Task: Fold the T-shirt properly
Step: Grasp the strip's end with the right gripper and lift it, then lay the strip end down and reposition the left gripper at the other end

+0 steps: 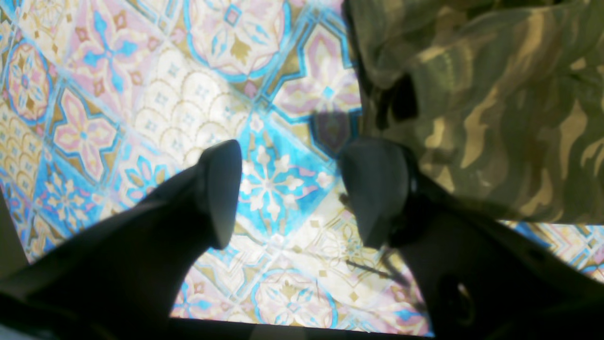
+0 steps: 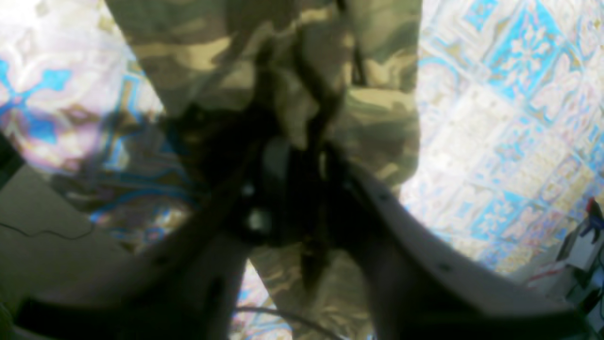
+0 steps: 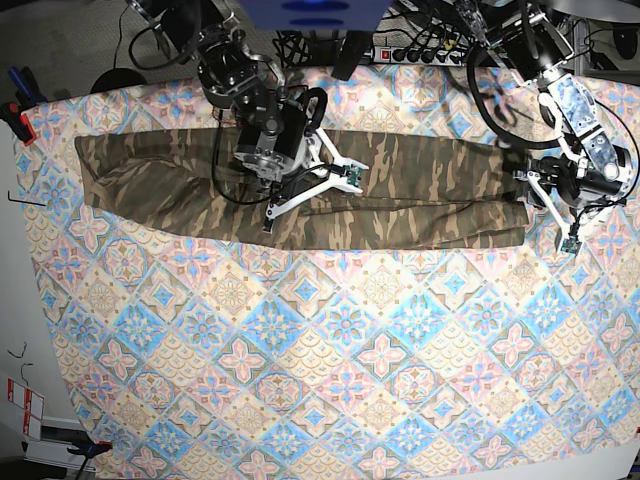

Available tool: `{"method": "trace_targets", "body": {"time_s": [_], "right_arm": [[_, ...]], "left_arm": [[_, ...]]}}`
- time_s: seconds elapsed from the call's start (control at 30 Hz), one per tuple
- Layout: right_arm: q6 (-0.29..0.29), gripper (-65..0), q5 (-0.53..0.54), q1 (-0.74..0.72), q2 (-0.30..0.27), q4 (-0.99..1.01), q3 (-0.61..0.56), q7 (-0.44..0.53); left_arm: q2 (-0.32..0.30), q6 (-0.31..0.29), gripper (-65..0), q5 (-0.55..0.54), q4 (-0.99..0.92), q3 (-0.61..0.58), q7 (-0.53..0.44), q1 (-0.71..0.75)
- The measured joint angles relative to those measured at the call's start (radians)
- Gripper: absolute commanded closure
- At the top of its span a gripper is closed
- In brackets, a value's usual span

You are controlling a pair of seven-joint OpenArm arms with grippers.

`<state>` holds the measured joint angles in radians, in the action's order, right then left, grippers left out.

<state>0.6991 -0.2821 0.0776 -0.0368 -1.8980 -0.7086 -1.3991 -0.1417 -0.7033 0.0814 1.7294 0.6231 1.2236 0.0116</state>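
The T-shirt (image 3: 400, 195) is a camouflage cloth lying as a long narrow band across the far part of the tablecloth (image 3: 330, 340). My right gripper (image 3: 285, 185) is over the band's left-middle. In the blurred right wrist view the right gripper (image 2: 295, 156) is part open and opening above the T-shirt (image 2: 283, 56). My left gripper (image 3: 535, 195) is at the band's right end. In the left wrist view the left gripper (image 1: 297, 193) is open and empty over the tablecloth (image 1: 155, 94), its right finger beside the T-shirt's edge (image 1: 495, 108).
A power strip (image 3: 430, 50) and cables lie behind the table. A red clamp (image 3: 15, 115) grips the cloth's left edge. The table's left edge (image 3: 25, 300) and front edge are near. Clutter (image 2: 585, 236) stands off the table.
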Motion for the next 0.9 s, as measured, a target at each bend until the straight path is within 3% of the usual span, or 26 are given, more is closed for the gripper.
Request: {"method": "trace_targets", "body": {"time_s": [0.2,0.4,0.7,0.9], "right_arm": [[0.000,-27.5,-0.001,0.000,-0.042,0.000,0.002,-0.010],[0.000,-28.1,0.003,-0.047,-0.031,-0.001,0.020,0.009],[0.003,-28.1,0.010,-0.080,-0.027,-0.002,0.358,0.001],[0.003,-28.1,-0.005,-0.127,-0.025,-0.002,0.678,-0.005]], "left_arm": [[0.000,0.000,-37.1,0.000,0.000,0.000,0.000,0.000],[0.000,0.000,-37.1,0.000,0.000,0.000,0.000,0.000],[0.000,0.000,-37.1,-0.006,0.000,-0.056,0.004,0.005],[-0.003,0.000,-37.1,0.007,0.000,-0.151,0.006,0.018]]}}
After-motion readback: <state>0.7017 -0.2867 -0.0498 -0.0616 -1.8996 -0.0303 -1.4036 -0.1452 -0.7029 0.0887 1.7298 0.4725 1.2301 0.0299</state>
